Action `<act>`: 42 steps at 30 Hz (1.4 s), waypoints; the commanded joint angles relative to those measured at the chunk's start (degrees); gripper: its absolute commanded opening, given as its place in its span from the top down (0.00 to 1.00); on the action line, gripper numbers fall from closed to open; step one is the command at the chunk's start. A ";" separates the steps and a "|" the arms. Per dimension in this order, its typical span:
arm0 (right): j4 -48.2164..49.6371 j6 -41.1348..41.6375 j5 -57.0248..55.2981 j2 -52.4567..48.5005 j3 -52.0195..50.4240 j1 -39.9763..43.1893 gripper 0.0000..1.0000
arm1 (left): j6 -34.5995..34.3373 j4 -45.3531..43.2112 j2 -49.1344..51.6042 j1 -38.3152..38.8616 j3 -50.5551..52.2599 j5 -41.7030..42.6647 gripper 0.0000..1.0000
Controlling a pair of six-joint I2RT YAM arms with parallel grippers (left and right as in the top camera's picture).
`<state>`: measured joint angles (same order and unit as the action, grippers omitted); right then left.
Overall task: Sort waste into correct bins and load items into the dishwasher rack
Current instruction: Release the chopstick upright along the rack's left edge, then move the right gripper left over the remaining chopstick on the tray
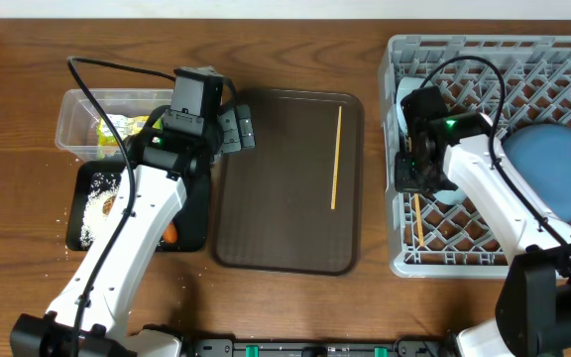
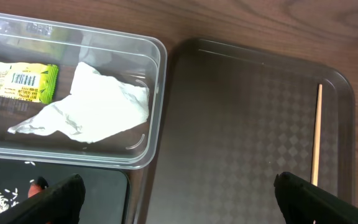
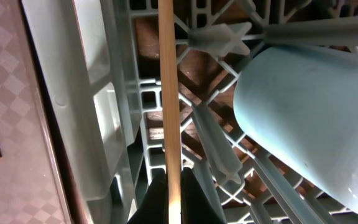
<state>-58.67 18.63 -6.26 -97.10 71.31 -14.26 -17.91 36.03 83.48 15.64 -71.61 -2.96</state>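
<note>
Both arms wore smooth white shells over black joints. The left arm (image 1: 135,213) carried a boxy black wrist block (image 1: 194,96) and a small green left light (image 1: 156,141). The right arm (image 1: 494,193) showed a brighter green right light (image 1: 451,125). A thin black left cable (image 1: 87,84) looped off one arm, and a right cable (image 1: 469,64) arched over the other. The left pincer (image 2: 179,186) had matte black fingers (image 2: 58,199) with blunt tips. The right pincer (image 3: 174,190) was dark too.
</note>
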 commanded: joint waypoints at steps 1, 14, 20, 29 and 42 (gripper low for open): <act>0.48 -0.72 -0.72 0.44 -0.50 0.46 0.99 | 0.74 0.22 0.11 0.09 -0.50 -0.04 0.02; 2.64 -3.08 1.99 0.44 -1.53 0.31 0.99 | 0.74 0.22 0.11 0.09 -0.50 -0.04 0.02; 6.32 -3.06 1.99 0.44 -3.96 0.31 0.99 | 0.74 0.22 0.11 0.09 -0.50 -0.04 0.02; 8.90 -3.06 1.95 0.44 -4.96 0.33 0.76 | 0.74 0.22 0.11 0.09 -0.50 -0.04 0.02; 2.43 -3.02 2.86 1.92 6.36 0.20 0.67 | 0.74 0.22 0.11 0.09 -0.50 -0.04 0.02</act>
<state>-55.13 16.01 -4.73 -97.06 71.33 -14.00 -17.91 36.01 83.48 15.64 -71.64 -2.96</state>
